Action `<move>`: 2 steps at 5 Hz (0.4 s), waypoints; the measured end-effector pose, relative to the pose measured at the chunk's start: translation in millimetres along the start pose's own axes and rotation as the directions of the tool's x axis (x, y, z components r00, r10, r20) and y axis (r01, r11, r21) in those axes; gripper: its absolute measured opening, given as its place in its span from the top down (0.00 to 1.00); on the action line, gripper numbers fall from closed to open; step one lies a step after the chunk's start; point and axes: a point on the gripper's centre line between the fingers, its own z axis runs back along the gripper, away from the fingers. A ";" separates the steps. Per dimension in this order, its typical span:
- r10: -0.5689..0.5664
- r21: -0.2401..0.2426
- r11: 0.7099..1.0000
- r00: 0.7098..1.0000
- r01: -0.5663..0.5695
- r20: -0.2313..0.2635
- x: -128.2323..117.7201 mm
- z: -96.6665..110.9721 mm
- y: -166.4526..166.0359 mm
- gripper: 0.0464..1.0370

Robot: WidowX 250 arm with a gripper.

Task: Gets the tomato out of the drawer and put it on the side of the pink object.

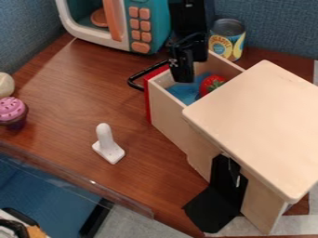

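Covering most of the view, the brown wooden bench (pixel 68 111) carries a pale wooden drawer unit (pixel 261 125) on the right, set at a slant, with a flat top with rounded corners. A folded black piece (pixel 214 209) stands against its near side. At the upper left is a teal and white toy microwave (pixel 152 28) with peach-coloured buttons. The black arm (pixel 188 14) comes in from the top edge, right of centre, and drops almost straight down, passing in front of the microwave's right side. It ends in the gripper (pixel 183 79), which points downward over the red-fronted end of the open drawer (pixel 168 109), left of the tomato. I cannot tell whether the jaws stand apart or together. The drawer has a black handle (pixel 138 82) on its red front and blue inside. Behind the drawer is a can (pixel 228 35) with yellow on its label. The pink-topped cupcake (pixel 12 109) sits at the left edge, just beside a pale round thing (pixel 5 85). A white upright piece (pixel 107 144) stands on the bench between the cupcake and the drawer unit. The red tomato (pixel 211 84) lies in the drawer, near the edge of the unit's top.
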 end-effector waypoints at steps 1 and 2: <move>0.002 -0.005 1.000 1.000 -0.002 0.027 3.2 -8.7 -0.5 0.04; -0.015 0.000 1.000 0.999 0.015 0.034 11.8 -14.9 -1.8 0.04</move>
